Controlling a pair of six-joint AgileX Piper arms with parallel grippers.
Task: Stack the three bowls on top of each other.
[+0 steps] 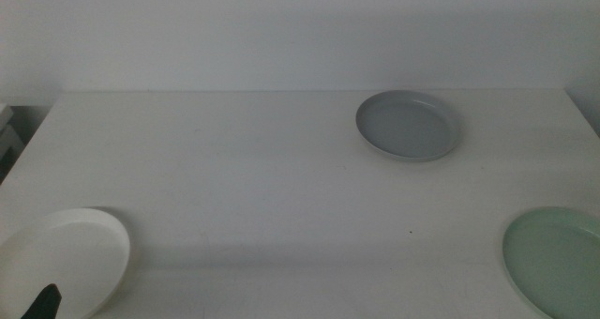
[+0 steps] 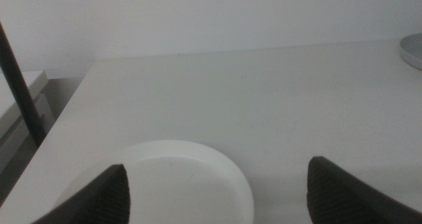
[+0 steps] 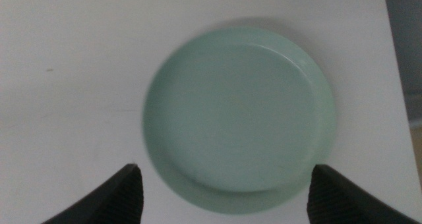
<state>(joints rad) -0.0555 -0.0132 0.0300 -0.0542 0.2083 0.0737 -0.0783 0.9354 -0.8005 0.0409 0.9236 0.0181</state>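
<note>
Three bowls lie apart on the white table (image 1: 244, 169). The grey bowl (image 1: 409, 125) is at the back right; its rim also shows in the left wrist view (image 2: 413, 50). The white bowl (image 1: 61, 261) is at the front left corner. My left gripper (image 2: 216, 196) hovers open and empty over the white bowl (image 2: 175, 184), and a dark jaw tip (image 1: 42, 303) shows above it in the middle view. The pale mint green bowl (image 1: 558, 263) is at the front right edge. My right gripper (image 3: 227, 201) hangs open and empty above the mint bowl (image 3: 237, 115).
The table's right edge (image 3: 389, 66) runs close to the mint bowl, with dark floor beyond. A dark pole (image 2: 20, 85) and low grey furniture (image 1: 7, 136) stand off the table's left side. A white wall runs behind the table.
</note>
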